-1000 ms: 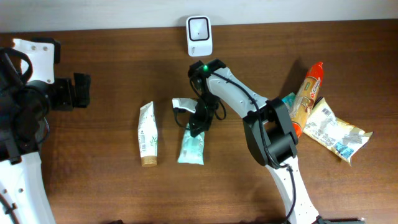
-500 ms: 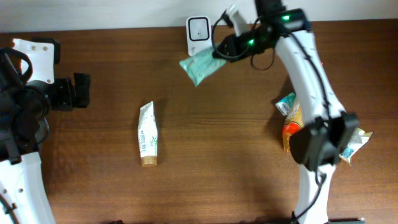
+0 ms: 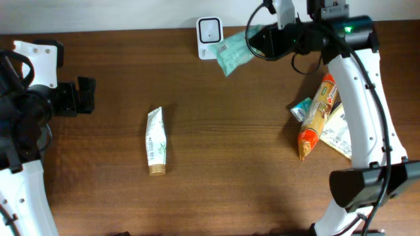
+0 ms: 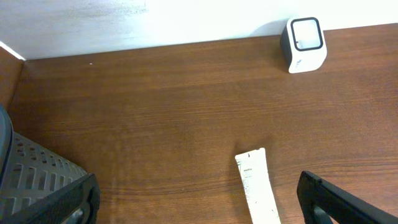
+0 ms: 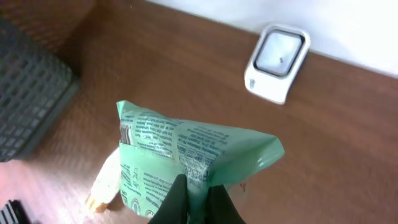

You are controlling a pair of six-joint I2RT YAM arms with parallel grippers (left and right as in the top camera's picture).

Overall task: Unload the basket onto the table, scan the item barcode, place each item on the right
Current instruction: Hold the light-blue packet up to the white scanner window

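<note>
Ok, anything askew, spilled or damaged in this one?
Nothing spilled or damaged. The green pouch, pinched in the right gripper near the scanner, hangs tilted and creased. The snack packets on the right lie overlapping in a loose heap.

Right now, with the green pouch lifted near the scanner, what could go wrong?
1. Slip: the right gripper pinches only a narrow fold at one edge of the green pouch. The rest hangs free, so it may swing or slide out.
2. Missed read: in the overhead view the pouch sits to the right of the scanner, not over its window. It is also creased, so the code may not present flat.
</note>
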